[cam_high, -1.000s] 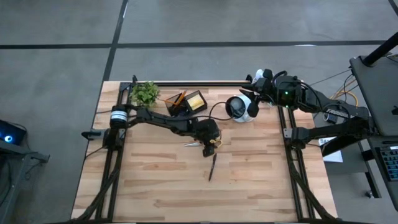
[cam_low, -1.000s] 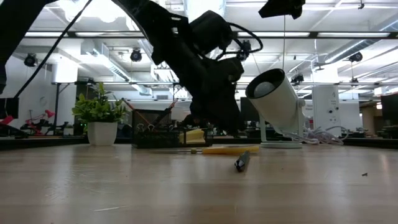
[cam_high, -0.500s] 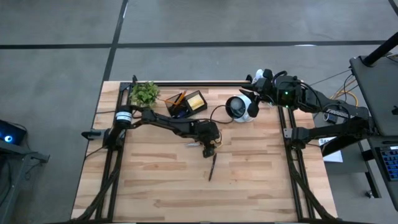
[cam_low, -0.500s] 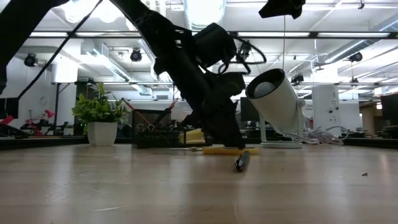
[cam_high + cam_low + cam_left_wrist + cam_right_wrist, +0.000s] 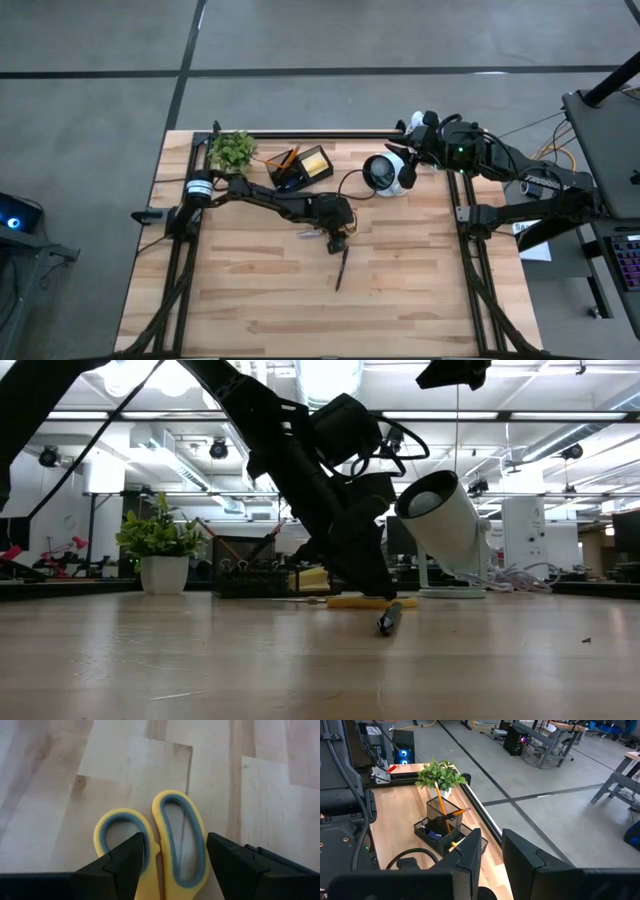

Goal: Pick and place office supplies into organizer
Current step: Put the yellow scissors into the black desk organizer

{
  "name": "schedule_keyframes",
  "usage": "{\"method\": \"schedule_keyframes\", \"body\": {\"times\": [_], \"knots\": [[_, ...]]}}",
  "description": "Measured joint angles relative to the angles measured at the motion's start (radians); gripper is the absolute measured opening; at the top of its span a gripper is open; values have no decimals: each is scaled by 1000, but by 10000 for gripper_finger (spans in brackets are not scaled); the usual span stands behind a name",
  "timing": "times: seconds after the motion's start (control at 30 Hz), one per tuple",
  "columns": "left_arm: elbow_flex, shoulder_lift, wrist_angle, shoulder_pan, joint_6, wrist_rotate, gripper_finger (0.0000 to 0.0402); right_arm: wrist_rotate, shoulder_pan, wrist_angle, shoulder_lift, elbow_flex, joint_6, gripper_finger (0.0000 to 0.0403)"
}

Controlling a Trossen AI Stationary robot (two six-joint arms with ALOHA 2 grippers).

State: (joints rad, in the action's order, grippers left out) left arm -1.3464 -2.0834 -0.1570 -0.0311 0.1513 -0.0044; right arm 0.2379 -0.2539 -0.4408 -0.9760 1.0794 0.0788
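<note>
Lowered since 1 second ago, your left gripper [image 5: 173, 857] now straddles the scissors [image 5: 167, 842] lying flat mid-table, fingers spread apart either side of the 2 yellow handles, likely so you can clamp both loops together. Organizer [image 5: 300, 167] sits far-left, well apart. Right gripper [image 5: 490, 855] waits at the far right, fingers partly apart, empty.

A green plant [image 5: 232, 149] and white lamp [image 5: 383, 174] on the table [image 5: 420, 290]
</note>
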Motion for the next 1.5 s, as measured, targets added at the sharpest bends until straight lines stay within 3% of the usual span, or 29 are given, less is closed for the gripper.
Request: {"method": "schedule_keyframes", "body": {"times": [1.0, 1.5], "knots": [[-60, 6, -18, 2, 5, -32, 203, -1, 0, 0, 1, 0, 11, 66], [-58, 9, -73, 2, 53, -117, 203, -1, 0, 0, 0, 0, 11, 66]]}}
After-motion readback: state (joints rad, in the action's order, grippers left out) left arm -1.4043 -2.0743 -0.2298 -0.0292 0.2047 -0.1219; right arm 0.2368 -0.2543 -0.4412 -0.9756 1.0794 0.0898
